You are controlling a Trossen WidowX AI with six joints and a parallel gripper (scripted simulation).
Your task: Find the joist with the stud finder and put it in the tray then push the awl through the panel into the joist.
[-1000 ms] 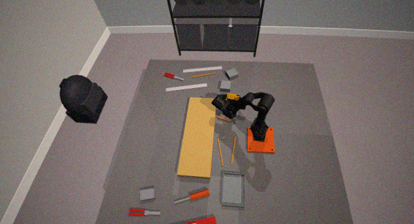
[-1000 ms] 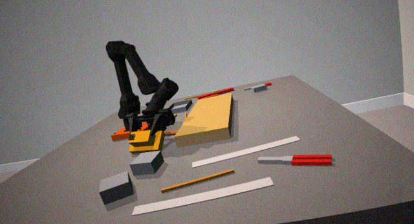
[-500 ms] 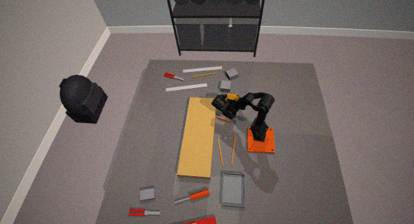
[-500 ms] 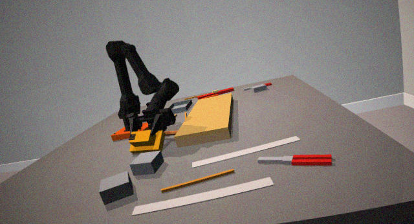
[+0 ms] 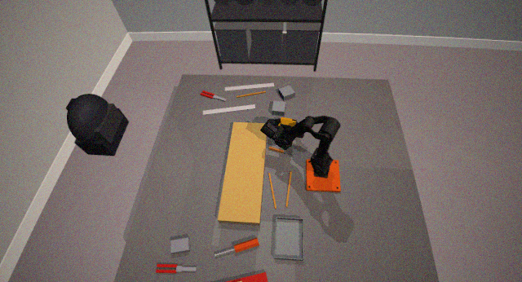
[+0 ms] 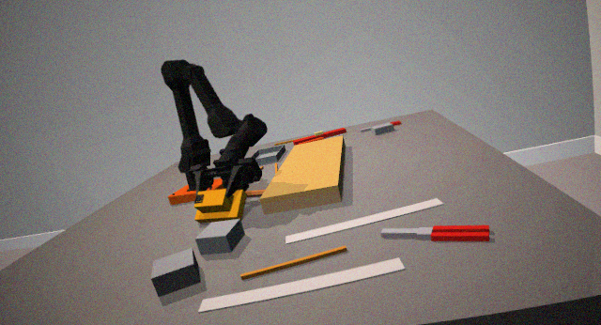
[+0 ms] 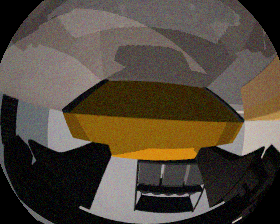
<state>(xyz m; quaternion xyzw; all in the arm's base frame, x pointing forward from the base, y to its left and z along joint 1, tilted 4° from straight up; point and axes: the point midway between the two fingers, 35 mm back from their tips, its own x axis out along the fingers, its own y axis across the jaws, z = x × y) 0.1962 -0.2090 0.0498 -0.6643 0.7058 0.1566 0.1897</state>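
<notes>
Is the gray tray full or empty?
Empty. From above, the tray shows its bare bottom inside the low walls, with nothing lying in it.

Top view: red thing (image 5: 252,278) cut off by bottom edge, right of lower left, can't ID; rack (image 5: 214,41) cut off at top edge; orange piece (image 5: 276,149) nr centre partly under arm, too small to ID. Ext. view: base plate (image 5: 323,184) (image 6: 180,197) mostly hidden behind gripper (image 6: 217,193); tray (image 6: 270,155) partly blocked by panel. Wrist: blurry bkgd.
</notes>
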